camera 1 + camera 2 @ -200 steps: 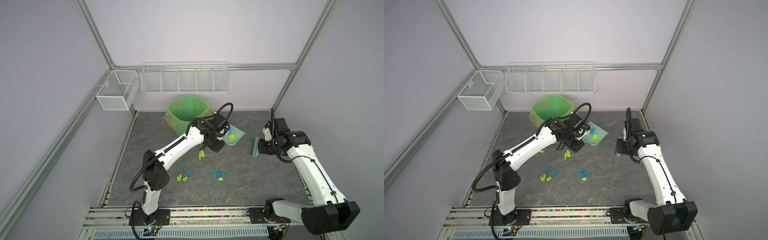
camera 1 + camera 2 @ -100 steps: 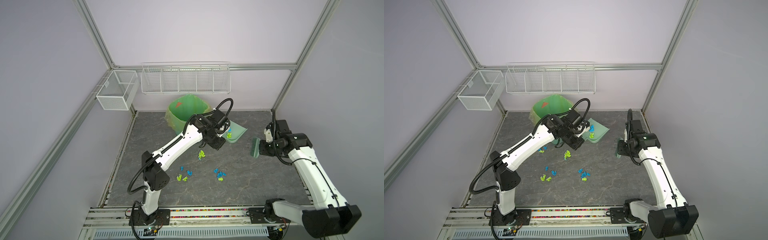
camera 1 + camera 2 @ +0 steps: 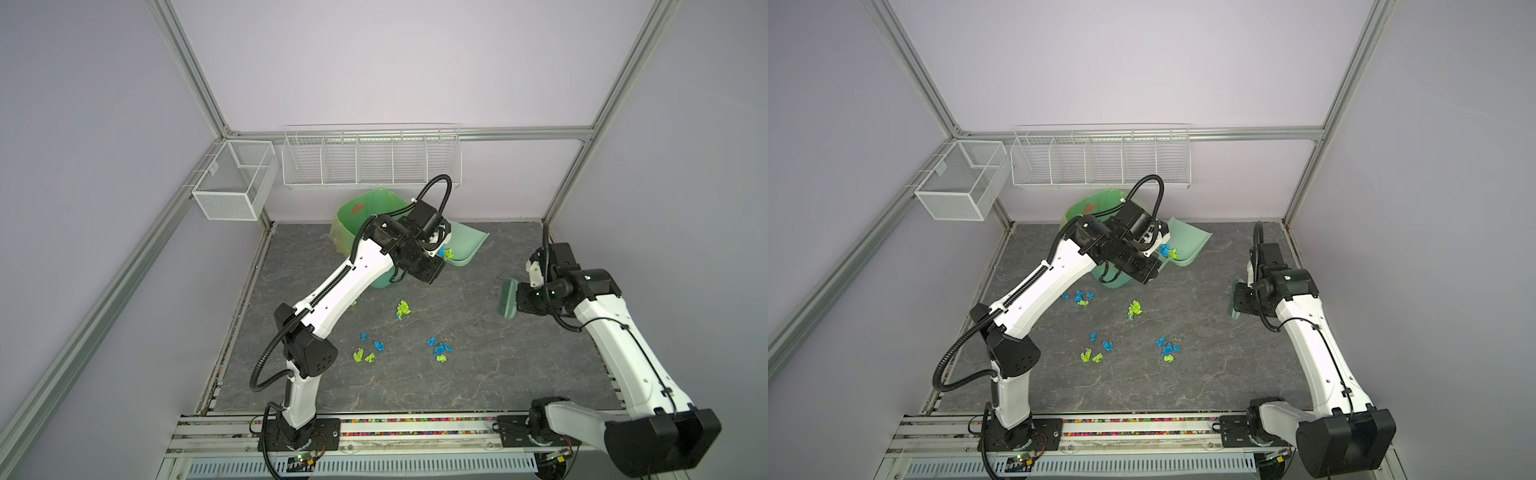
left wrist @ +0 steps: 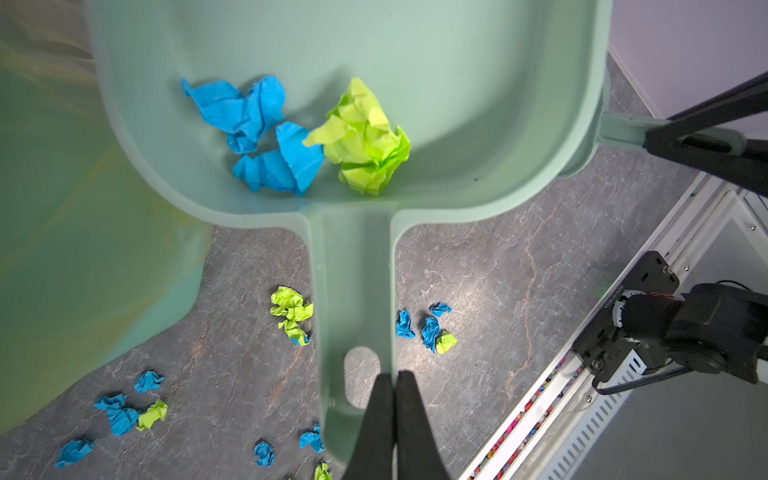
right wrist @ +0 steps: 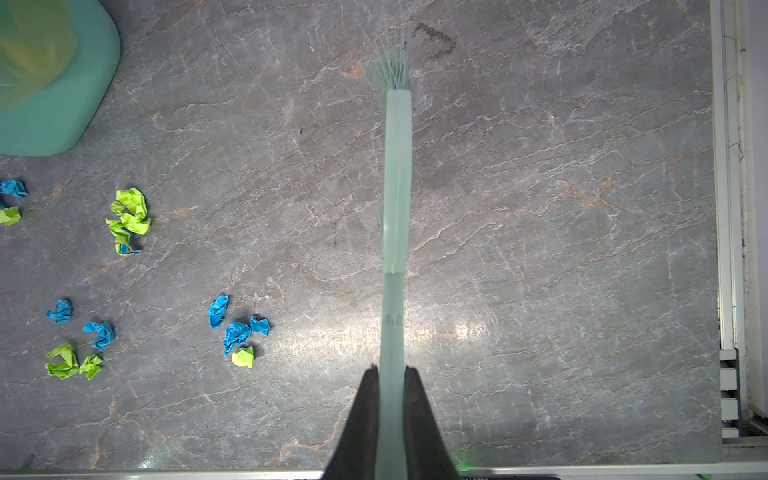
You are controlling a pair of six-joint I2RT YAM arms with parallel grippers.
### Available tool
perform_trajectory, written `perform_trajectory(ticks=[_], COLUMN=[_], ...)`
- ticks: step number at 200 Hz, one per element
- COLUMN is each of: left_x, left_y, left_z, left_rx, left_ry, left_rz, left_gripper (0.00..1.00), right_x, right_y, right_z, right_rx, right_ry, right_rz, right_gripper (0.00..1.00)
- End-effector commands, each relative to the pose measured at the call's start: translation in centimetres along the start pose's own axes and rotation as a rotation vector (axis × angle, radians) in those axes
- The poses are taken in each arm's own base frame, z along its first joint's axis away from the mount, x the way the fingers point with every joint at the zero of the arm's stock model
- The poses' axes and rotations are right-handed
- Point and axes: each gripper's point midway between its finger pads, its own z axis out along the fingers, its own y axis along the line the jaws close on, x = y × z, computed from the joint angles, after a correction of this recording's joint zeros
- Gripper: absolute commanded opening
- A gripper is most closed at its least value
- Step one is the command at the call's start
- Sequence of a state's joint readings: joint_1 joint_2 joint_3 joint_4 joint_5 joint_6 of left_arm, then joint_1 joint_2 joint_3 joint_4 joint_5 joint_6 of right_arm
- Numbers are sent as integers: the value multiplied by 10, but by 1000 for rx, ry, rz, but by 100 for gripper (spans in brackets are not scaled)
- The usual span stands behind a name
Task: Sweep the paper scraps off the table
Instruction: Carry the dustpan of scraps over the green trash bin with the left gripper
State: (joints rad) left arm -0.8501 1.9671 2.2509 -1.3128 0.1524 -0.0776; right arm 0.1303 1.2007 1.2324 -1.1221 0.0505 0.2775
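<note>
My left gripper (image 4: 394,376) is shut on the handle of a pale green dustpan (image 4: 457,104), held tilted above the table (image 3: 478,374) beside the green bin (image 3: 365,208). Two blue paper scraps (image 4: 249,112) and a lime one (image 4: 361,137) lie in the pan by the handle. In both top views, several more scraps (image 3: 402,309) (image 3: 1169,351) are scattered over the middle of the table. My right gripper (image 5: 390,370) is shut on the handle of a pale green brush (image 5: 398,166), held over bare table at the right (image 3: 508,298), apart from the scraps.
The bin (image 3: 1096,203), lined with a green bag, stands at the back centre, partly under my left arm. White wire baskets (image 3: 370,158) (image 3: 232,187) hang on the back and left rails. Aluminium rails (image 5: 727,208) edge the table.
My left arm has lifted the dustpan higher above the table and carried it back toward the bin, tilting it. The right arm with the brush has barely moved.
</note>
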Motion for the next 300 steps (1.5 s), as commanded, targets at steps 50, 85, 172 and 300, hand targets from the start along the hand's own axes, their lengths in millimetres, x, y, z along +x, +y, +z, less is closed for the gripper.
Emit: perform_trajectory(ticks=[50,85,172,300], left_x=[-21,-31,-45,-43], left_y=[10,27,59,115], left_z=[-41,-61,-84,-102], left_rx=[-5,-5,160,426], left_ry=[-127,-200,-344,-511], left_rz=[-67,-157,-326,-552], left_gripper=[0,0,0,0], right_x=[2,2,6,9], right_y=[4,4,4,5], right_z=[-3,-5,-6,-15], right_rx=[-42,-45,-53,-76], right_ry=[-29,-42,-42,-91], right_rz=[18,17,14,23], right_gripper=[7,7,7,7])
